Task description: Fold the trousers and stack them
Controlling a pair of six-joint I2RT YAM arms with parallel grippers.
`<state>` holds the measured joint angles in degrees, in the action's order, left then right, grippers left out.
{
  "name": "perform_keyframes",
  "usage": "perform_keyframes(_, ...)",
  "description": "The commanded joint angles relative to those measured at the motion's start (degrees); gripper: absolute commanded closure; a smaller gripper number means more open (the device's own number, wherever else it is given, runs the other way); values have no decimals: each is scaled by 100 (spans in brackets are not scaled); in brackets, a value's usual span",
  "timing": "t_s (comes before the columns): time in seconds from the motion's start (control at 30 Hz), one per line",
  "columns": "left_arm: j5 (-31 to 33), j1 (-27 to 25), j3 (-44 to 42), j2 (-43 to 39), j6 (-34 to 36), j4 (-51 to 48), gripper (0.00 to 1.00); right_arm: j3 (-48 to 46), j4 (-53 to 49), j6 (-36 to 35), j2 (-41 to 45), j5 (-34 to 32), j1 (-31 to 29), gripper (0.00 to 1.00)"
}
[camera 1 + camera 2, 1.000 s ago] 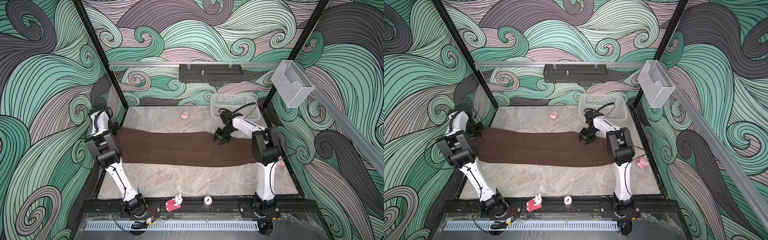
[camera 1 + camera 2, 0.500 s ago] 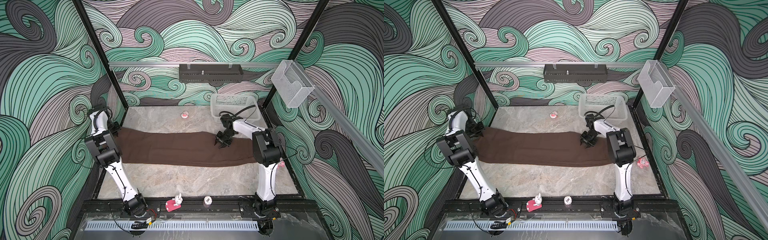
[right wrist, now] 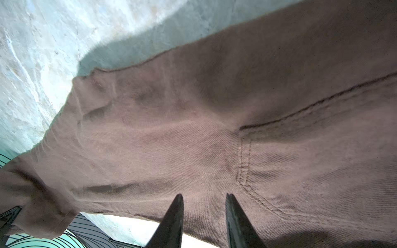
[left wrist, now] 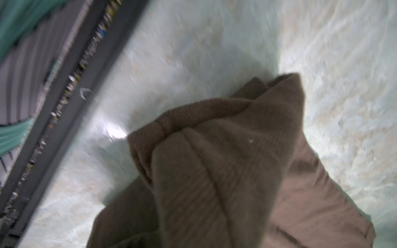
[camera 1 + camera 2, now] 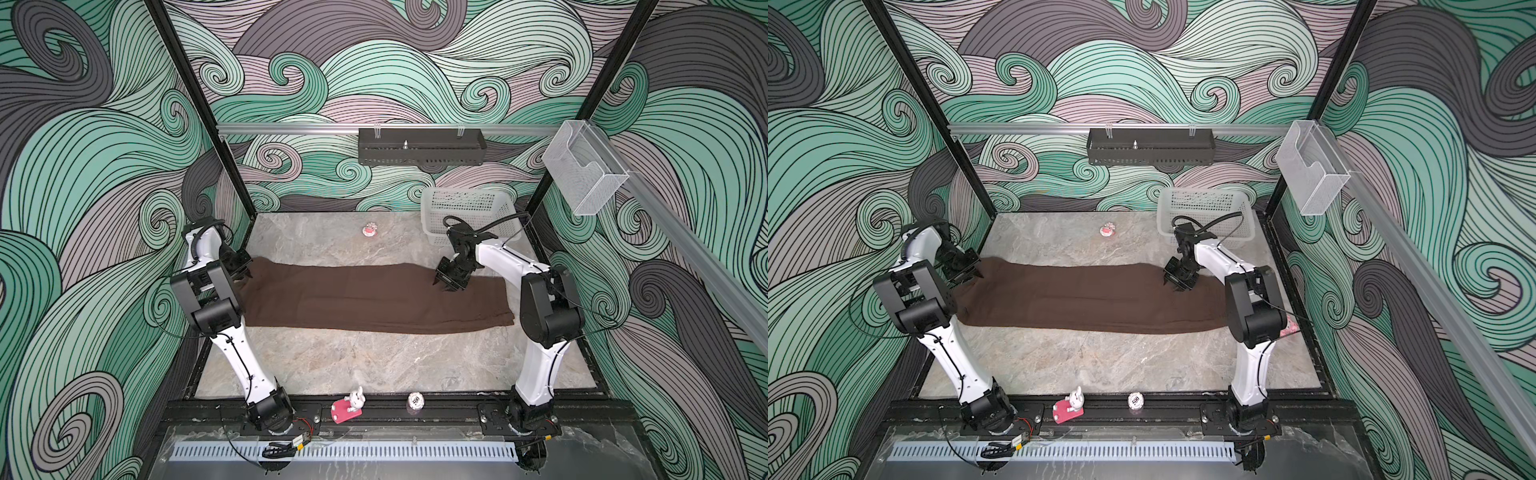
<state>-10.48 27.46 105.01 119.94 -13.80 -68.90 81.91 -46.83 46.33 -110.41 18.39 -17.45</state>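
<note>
Soft brown trousers lay long, flat on stony grey desk. Left claw pinched shut on bunched ribbed end (cloth puffed up). Right claw stood open, pointy fingers apart over stitched seam.

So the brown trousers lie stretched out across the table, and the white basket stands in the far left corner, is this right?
Not quite. The white basket stands in the far right corner, not the left; both top views show it. The brown trousers do lie stretched out across the table.
</note>
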Motion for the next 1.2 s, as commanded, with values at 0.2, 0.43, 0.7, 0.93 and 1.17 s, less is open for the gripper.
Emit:
perform_keyframes(0.2,-227,-329,-521,-1654,-369,-439,100,-172,307,-255,356,134,-17,65)
perform_keyframes(0.43,-438,-822,-1404,-2504,-982,-231,100,-388,610,-80,427,418,-3,65)
perform_keyframes(0.7,-932,-1645,-2063,-2762,-1981,222,100,-538,783,60,365,453,-12,65)
perform_keyframes(0.93,-1292,-2371,-2164,-2852,-3119,992,100,-515,689,41,257,431,-4,65)
perform_keyframes(1.17,-1438,-3185,-2343,-2862,-4453,1994,100,-551,591,-51,327,419,52,65)
